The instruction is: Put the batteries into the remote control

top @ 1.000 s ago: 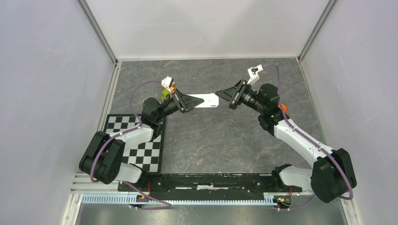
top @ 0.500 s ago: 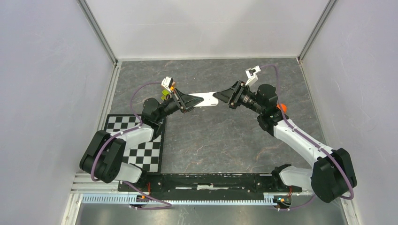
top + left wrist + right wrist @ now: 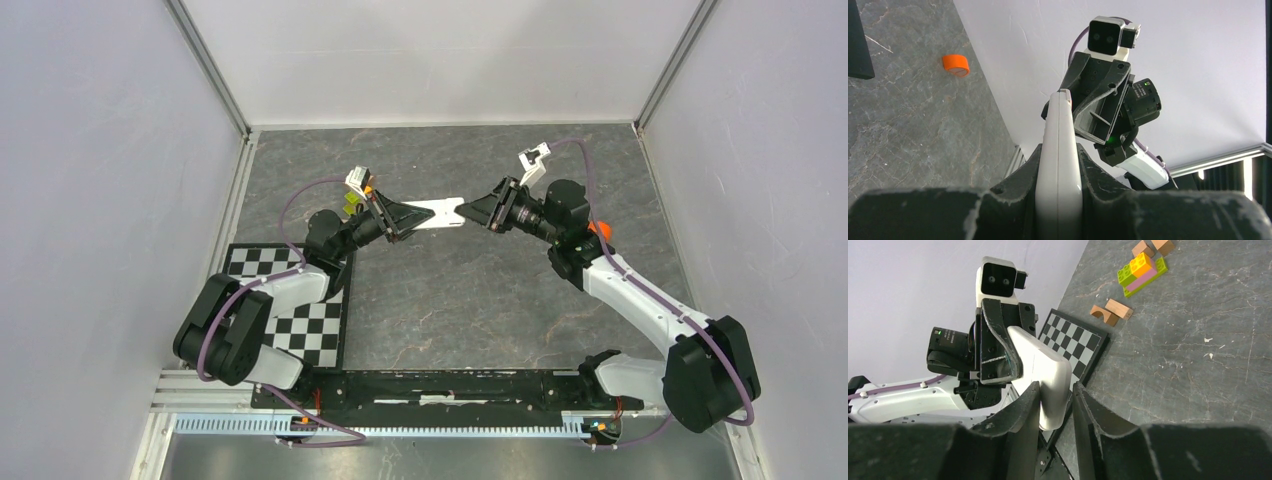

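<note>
The white remote control (image 3: 440, 213) is held in the air between the two arms, over the far middle of the table. My left gripper (image 3: 425, 213) is shut on one end of it, edge-on in the left wrist view, where the remote control (image 3: 1059, 165) fills the space between both fingers. My right gripper (image 3: 465, 212) faces it from the right. The other end of the remote control (image 3: 1043, 370) sits between that gripper's (image 3: 1055, 385) jaws, touching one finger, with a thin gap at the other. The batteries are out of view.
An orange round cap (image 3: 956, 65) lies on the grey table near the right wall, with a black bar (image 3: 858, 40) beyond it. A checkerboard (image 3: 300, 320) lies near left. Coloured toy bricks (image 3: 1142, 271) and wooden blocks (image 3: 1110, 311) sit behind the left arm.
My right gripper shifted only slightly at the free end of the remote, and its jaws now straddle that end. The left gripper kept its hold and barely moved.
</note>
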`<state>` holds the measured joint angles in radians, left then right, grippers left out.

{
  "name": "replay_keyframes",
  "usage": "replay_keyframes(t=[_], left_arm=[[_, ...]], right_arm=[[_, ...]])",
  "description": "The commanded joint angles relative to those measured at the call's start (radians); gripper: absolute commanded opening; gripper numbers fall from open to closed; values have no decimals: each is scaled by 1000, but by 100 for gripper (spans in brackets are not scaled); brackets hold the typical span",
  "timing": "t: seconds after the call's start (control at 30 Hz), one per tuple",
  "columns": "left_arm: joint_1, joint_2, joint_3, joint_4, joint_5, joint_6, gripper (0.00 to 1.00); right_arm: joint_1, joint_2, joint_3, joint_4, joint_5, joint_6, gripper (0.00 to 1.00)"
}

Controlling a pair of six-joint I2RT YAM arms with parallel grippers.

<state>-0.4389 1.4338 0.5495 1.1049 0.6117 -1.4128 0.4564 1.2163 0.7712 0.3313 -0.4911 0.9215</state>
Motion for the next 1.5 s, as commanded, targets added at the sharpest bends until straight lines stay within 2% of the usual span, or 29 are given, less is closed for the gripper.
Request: replay_keyframes(t=[0.0,0.2,0.43,0.6,0.83,0.97,1.23,1.47], left_arm=[[0,0,8,76,-27,-22,2],[-1,-1,10,35,-27,20,2],[-1,-16,13,-14,-32,71,2],[-3,-12,19,-19,-33,84,2],[-9,-7,25,6,-28,89,2],[-9,-13,20,25,-15,111,2],[-9,-25,22,41,34,164,2],[-6,-23,17,38,42,167,2]], right_arm=[[8,-23,20,-10,-38,-28,33],[9,-36,53,-109,15,-110,22],[8,-43,47,-99,-1,-100,0],[10,-48,31,-49,-21,-66,0],[11,-51,-35,123,-76,60,0],[10,-55,-41,125,-69,88,0],[1,-58,-26,23,-50,63,0],[-17,-82,-47,26,-26,73,0]])
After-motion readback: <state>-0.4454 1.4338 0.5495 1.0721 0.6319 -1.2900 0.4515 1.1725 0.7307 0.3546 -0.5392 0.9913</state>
